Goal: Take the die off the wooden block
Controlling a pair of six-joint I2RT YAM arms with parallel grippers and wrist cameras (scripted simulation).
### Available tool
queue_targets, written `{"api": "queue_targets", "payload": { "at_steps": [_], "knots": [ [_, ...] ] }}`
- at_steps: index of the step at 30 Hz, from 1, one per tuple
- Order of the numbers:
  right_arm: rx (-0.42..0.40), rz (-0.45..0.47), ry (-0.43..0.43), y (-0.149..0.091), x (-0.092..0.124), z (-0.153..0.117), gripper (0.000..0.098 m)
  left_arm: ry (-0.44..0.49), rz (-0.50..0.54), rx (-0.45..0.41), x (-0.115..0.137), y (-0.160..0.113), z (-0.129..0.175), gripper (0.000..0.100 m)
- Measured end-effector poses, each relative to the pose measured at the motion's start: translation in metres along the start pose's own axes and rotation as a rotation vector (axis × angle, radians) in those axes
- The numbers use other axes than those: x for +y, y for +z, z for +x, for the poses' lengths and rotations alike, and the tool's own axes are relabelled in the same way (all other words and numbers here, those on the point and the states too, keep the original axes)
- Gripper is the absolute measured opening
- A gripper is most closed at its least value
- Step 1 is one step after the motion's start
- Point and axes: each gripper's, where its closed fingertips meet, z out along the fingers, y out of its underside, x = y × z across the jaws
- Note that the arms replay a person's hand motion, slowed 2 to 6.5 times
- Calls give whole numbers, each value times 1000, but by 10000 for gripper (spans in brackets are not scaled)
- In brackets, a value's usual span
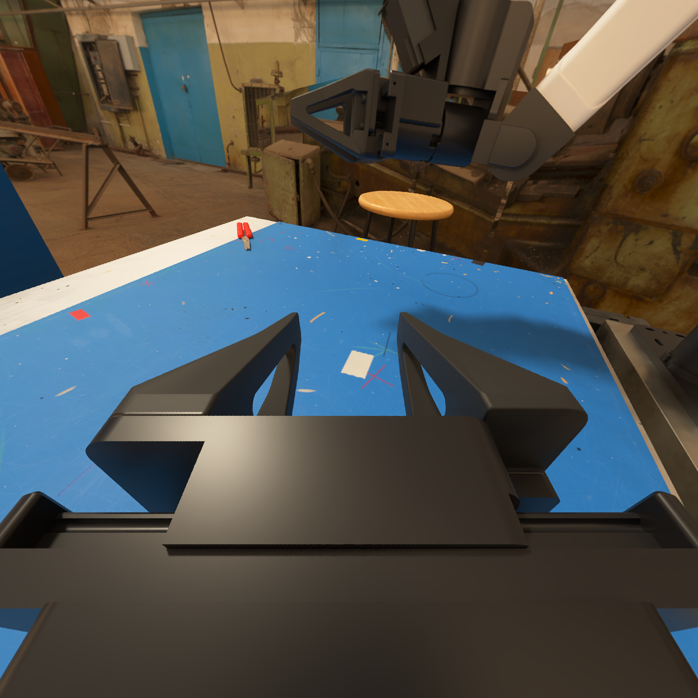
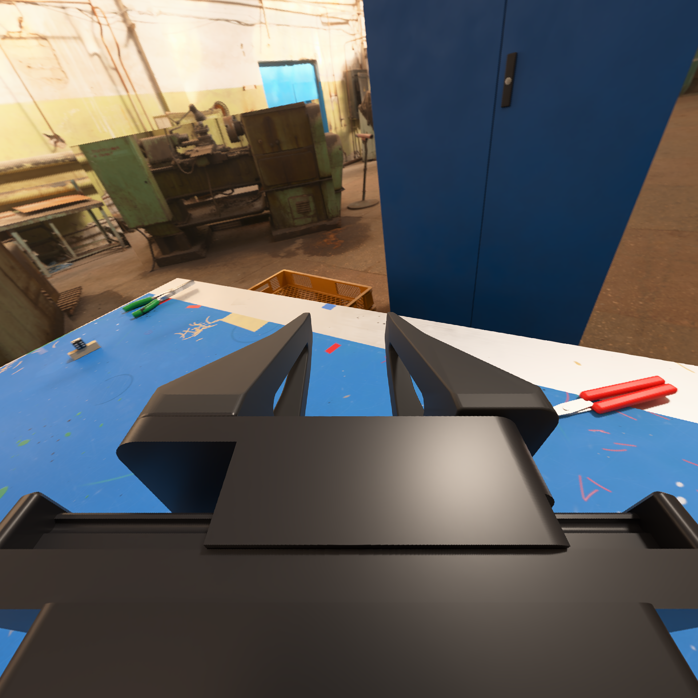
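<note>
A small dark die (image 2: 77,343) with pale pips sits on top of a flat pale wooden block (image 2: 84,351), far off at the left of the blue table in the right wrist view. My right gripper (image 2: 348,321) is open and empty, well to the right of the block and above the table. My left gripper (image 1: 348,321) is open and empty over the blue table top. The right gripper also shows in the left wrist view (image 1: 298,109), high above the table's far edge. The die and block do not show in the left wrist view.
Red-handled pliers (image 2: 623,394) lie at the table's white edge, also seen in the left wrist view (image 1: 244,233). Green-handled pliers (image 2: 145,305) lie at the far left corner. An orange crate (image 2: 313,289), a blue cabinet (image 2: 528,170) and a wooden stool (image 1: 406,204) stand beyond the table.
</note>
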Motion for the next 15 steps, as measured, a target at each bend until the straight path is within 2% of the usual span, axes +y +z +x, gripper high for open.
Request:
{"api": "queue_targets", "payload": {
  "at_steps": [7, 15],
  "knots": [
    [-155, -16, -35, -19, 20, -56, 325, 1, 10, -4, -13, -9, 2, 435],
    [-285, -59, -166, -29, 52, -96, 311, 6, 44, -12, -49, -36, 1, 434]
  ]
}}
